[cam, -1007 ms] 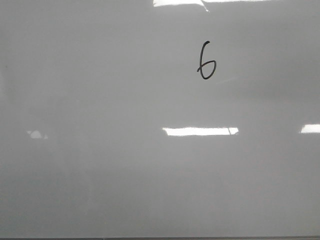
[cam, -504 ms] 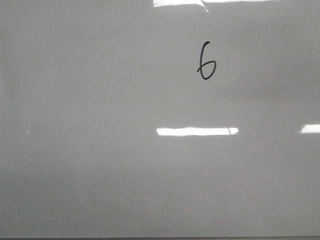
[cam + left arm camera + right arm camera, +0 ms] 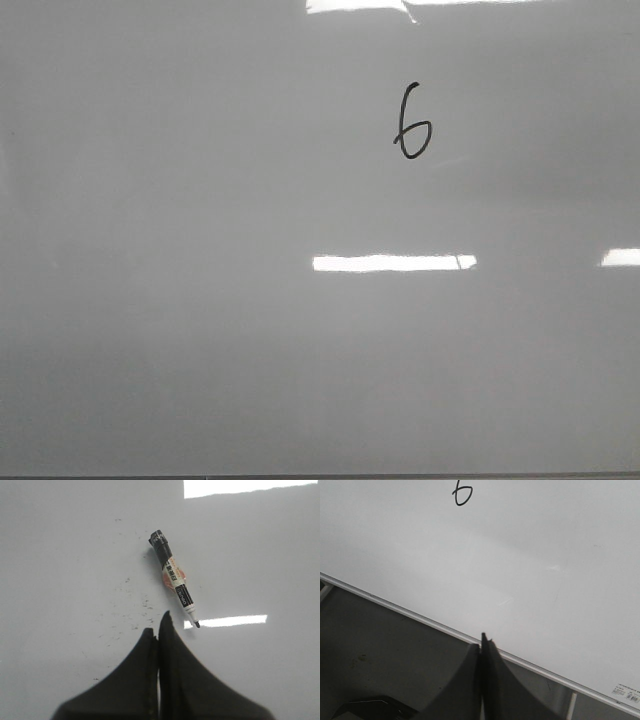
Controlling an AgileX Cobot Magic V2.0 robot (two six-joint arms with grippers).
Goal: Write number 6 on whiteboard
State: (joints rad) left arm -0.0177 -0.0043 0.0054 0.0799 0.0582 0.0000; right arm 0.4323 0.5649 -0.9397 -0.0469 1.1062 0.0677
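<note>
Left gripper (image 3: 159, 625) pressed together, marker (image 3: 174, 578) lain at 1 o'clock, right gripper (image 3: 483, 641) likewise closed, number 6 (image 3: 411, 122) drawn on whiteboard (image 3: 200, 300)

A black-capped marker (image 3: 174, 580) is seen lying uncapped at the tip, and a small barcode sticker (image 3: 626, 695) is shown.

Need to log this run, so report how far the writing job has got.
Done: the 6 is on the whiteboard, stem and closed loop complete. In hand: nothing. The marker lies uncapped on the board, free of the left gripper, which is shut and empty; the right gripper is shut too, over the board's edge. Left: apparently nothing of the writing; no cap is visible for the marker.
</note>
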